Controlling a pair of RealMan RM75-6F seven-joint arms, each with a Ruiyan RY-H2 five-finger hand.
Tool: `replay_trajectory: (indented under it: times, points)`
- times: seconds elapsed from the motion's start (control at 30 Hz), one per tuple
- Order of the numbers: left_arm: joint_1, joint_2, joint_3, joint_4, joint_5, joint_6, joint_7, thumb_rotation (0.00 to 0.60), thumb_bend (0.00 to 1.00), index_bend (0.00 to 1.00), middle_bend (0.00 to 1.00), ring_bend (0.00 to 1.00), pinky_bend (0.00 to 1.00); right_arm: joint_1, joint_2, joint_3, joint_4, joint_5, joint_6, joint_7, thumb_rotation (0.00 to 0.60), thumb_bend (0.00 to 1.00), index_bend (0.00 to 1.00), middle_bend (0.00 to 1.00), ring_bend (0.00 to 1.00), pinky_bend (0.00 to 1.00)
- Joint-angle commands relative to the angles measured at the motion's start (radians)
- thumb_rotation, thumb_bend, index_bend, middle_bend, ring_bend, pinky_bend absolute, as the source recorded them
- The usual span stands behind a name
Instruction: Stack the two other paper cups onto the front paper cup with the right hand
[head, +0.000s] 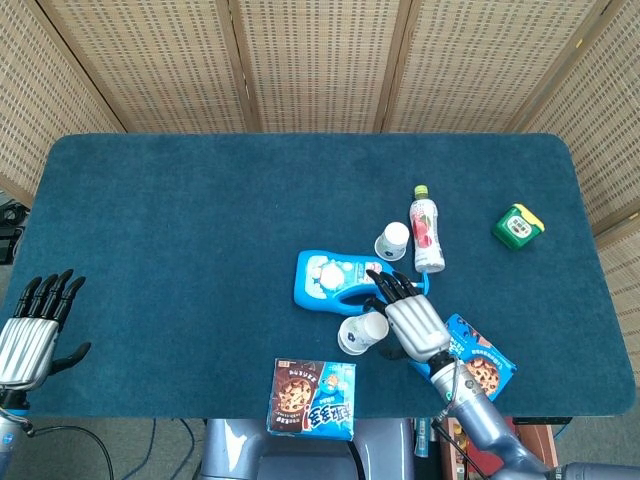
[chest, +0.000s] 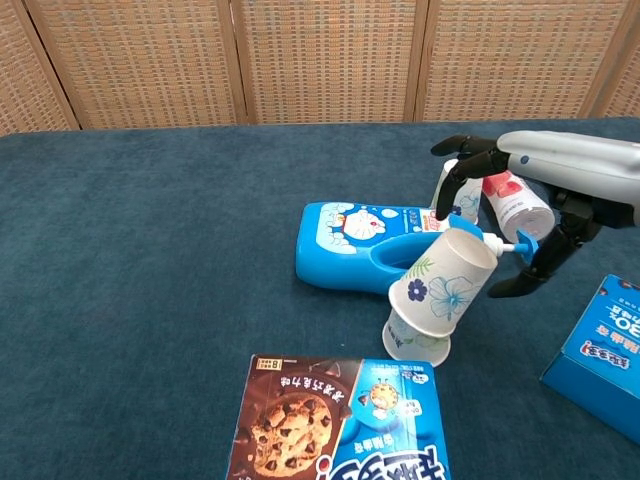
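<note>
Sits tilted on the upside-down front white paper cup (chest: 415, 341), just before the blue plastic bottle (chest: 365, 245): a flower-printed white paper cup (chest: 443, 283), not yet squarely seated, right hand (chest: 520, 215) spread open beside it, apparently releasing; left hand (head: 33, 330) idle, open.

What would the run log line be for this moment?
right hand: open, off tilted cup | tilted cup: leaning on front cup | left hand: idle
</note>
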Motion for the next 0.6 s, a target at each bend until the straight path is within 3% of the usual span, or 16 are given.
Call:
replay_trajectory:
  times: [0.03, 0.4, 0.6]
  points:
    - [0.001, 0.0, 0.0, 0.0, 0.001, 0.001, -0.001, 0.6, 0.24, 0.0, 0.0, 0.0, 0.0, 0.001, 0.003, 0.004, 0.002, 0.005, 0.001, -0.001, 0.6, 0.13, 0.37, 0.04, 0.0, 0.01]
    - [0.001, 0.0, 0.001, -0.001, 0.001, 0.001, 0.002, 0.6, 0.24, 0.0, 0.0, 0.0, 0.0, 0.023, 0.053, 0.072, -0.009, 0.076, 0.02, -0.029, 0.6, 0.13, 0.37, 0.04, 0.0, 0.01]
    - [0.002, 0.001, 0.0, -0.002, 0.002, 0.004, 0.001, 0.6, 0.24, 0.0, 0.0, 0.0, 0.0, 0.037, 0.064, 0.084, -0.017, 0.12, 0.019, -0.052, 0.6, 0.13, 0.37, 0.04, 0.0, 0.01]
